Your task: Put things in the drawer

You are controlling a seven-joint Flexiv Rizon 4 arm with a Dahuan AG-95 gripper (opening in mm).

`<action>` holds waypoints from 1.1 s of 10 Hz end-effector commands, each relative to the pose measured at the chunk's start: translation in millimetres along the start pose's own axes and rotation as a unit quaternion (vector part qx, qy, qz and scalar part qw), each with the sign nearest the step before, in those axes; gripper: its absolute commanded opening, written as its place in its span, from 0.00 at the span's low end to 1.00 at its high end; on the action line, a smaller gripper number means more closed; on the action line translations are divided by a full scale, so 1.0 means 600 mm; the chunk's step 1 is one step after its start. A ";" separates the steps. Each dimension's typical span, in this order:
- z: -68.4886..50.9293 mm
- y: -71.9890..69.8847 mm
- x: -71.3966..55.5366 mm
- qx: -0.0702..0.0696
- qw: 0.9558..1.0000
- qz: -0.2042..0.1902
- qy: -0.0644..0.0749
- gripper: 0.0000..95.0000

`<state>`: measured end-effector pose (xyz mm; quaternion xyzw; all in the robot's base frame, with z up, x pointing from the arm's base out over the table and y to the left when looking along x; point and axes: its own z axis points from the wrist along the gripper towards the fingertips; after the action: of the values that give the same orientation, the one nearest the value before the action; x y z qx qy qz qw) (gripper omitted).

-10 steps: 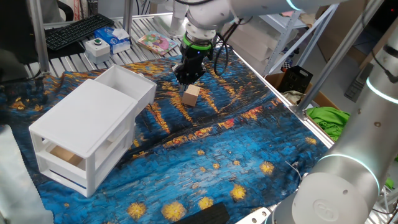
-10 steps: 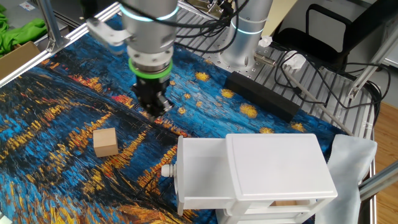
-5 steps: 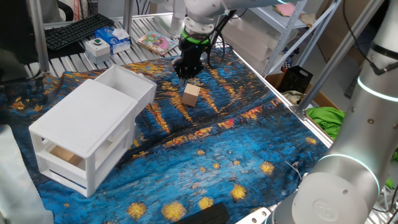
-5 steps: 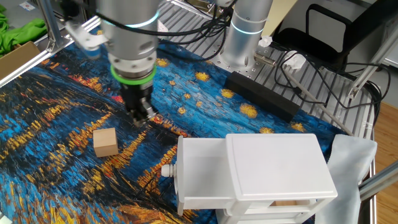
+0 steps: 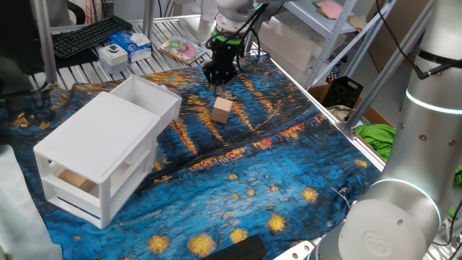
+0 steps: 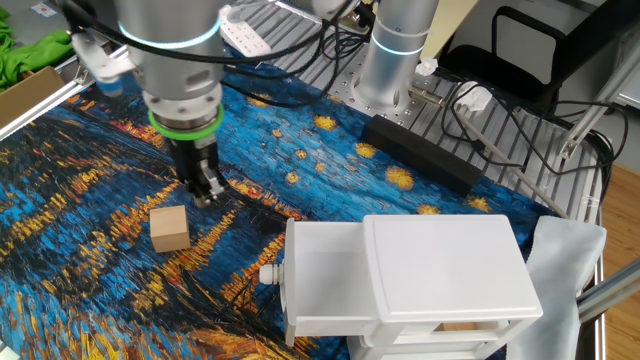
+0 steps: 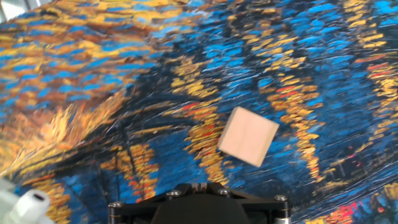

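From one fixed view, the gripper hangs above the cloth, and the wooden block sits apart from it at about 6 o'clock, free of the jaws. The drawer stands open, jutting from the white cabinet.

The other fixed view has the gripper with fingertips close together, holding nothing; the block lies near, toward 7 o'clock.

In the hand view, the block rests on the cloth at 1 o'clock; the fingers aren't visible.
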<state>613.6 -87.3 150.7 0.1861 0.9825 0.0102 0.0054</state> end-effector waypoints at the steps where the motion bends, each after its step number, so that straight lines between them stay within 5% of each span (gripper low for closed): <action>1: 0.000 -0.016 -0.010 0.003 1.000 0.005 0.000 0.00; 5: 0.026 -0.054 -0.011 0.014 1.000 0.011 -0.011 0.00; 8: 0.071 -0.096 -0.001 0.012 0.999 0.031 -0.019 0.00; 11: 0.102 -0.102 0.007 0.012 0.998 0.055 -0.019 0.00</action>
<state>590.4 -141.2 87.3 0.2393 0.9707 -0.0050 0.0217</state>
